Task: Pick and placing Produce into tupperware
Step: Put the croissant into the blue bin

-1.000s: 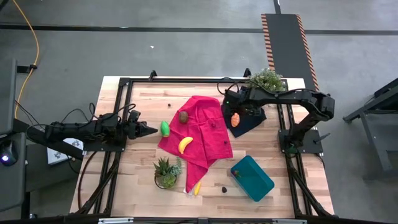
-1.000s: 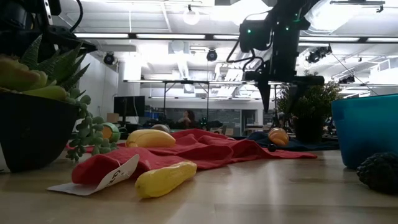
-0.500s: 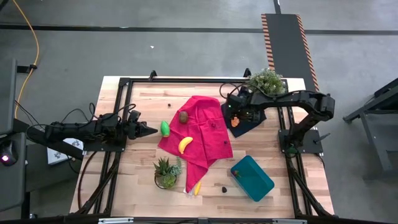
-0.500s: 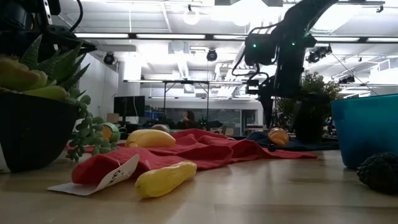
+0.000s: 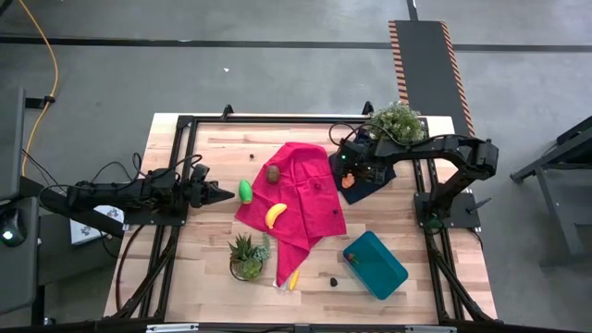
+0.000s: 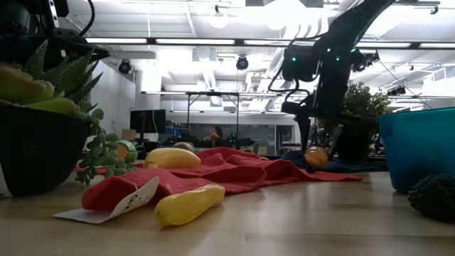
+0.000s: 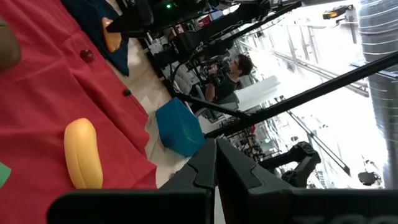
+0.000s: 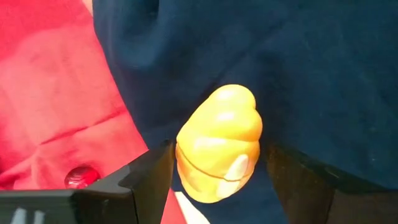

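The orange piece (image 8: 219, 143) lies on the dark navy cloth (image 8: 311, 74) at the far right of the table. My right gripper (image 5: 350, 176) points steeply down over it, open, one finger on either side (image 6: 318, 146); no touch shows. At the near right stands the teal tupperware (image 5: 375, 264). A banana (image 5: 275, 215) (image 5: 293, 279) and a brown piece (image 5: 274, 172) lie on the red cloth (image 5: 305, 199), a yellow squash on the wood by its near edge. A green piece (image 5: 244, 191) rests on the wood. My left gripper (image 5: 225, 193) waits shut, level, at the table's left.
A potted succulent (image 5: 248, 257) stands near the front edge and a leafy plant (image 5: 398, 118) at the far right corner, just behind my right arm. A small dark lump (image 5: 334, 278) lies by the tupperware. Bare wood shows between the cloths and the tupperware.
My right gripper has come down onto the navy cloth toward the orange piece and tipped more steeply downward, its fingers staying open. The orange piece and the other things have not moved.
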You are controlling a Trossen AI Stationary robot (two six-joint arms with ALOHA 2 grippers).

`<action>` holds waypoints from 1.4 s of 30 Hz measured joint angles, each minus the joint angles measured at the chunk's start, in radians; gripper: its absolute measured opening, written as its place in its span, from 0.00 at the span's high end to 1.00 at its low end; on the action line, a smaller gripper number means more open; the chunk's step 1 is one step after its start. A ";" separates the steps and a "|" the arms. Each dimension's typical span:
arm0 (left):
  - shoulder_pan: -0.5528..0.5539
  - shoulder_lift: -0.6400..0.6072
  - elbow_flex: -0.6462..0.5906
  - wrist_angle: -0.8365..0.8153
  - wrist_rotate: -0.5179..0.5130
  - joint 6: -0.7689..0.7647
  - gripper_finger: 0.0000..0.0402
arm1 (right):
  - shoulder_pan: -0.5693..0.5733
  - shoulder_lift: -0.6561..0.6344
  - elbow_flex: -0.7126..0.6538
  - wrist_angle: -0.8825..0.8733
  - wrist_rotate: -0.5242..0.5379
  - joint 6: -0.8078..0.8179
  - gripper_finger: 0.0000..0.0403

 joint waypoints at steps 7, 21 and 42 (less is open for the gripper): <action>0.000 0.000 0.000 0.000 0.000 0.000 1.00 | -0.025 0.000 0.000 0.000 -0.002 -0.002 0.40; 0.000 0.000 0.000 0.001 0.000 0.000 1.00 | -0.049 0.000 0.000 0.009 -0.051 -0.023 0.40; 0.000 0.000 0.000 0.001 0.000 0.000 1.00 | -0.047 0.053 0.000 0.024 -0.084 -0.038 0.40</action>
